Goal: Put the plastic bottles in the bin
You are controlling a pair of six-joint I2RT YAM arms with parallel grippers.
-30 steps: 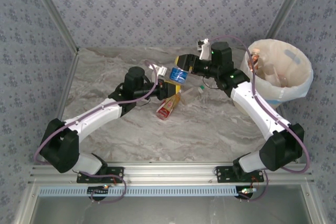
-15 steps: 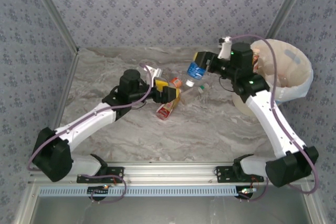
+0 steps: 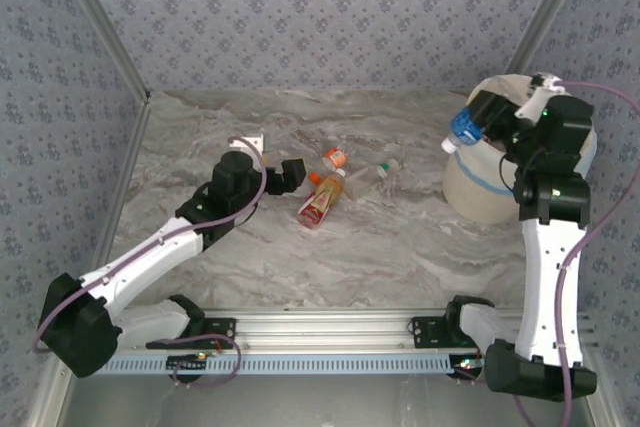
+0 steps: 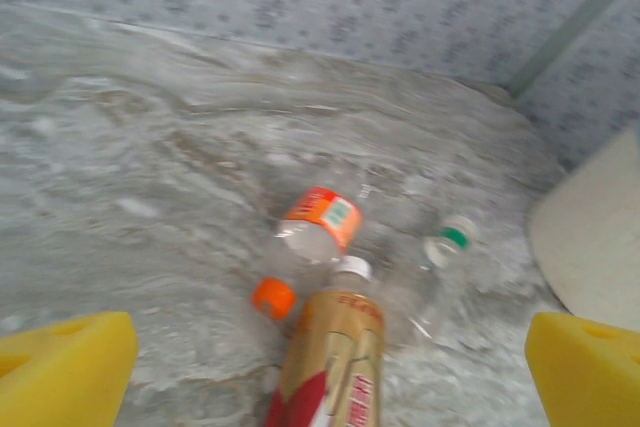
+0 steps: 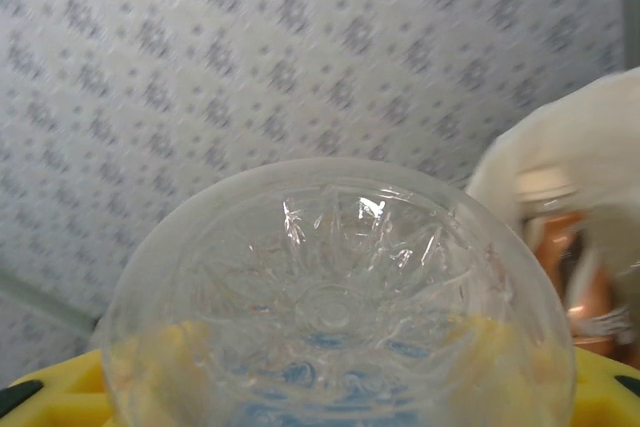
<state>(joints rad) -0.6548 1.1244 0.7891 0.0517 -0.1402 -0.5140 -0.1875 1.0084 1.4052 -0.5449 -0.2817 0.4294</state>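
Right claw [image 3: 482, 121] gripping blue-labelled bottle [image 3: 461, 131], grey marbled table [image 3: 350, 247], patterned walls [image 3: 320, 17]

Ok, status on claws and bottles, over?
Left claw open, empty, facing three bottles on table. Right claw shut on blue-label bottle by bin rim. Nothing in the way.

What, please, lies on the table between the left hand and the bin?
Three bottles lie there in the top view: an orange-labelled bottle, a red-and-gold bottle and a clear green-capped bottle.
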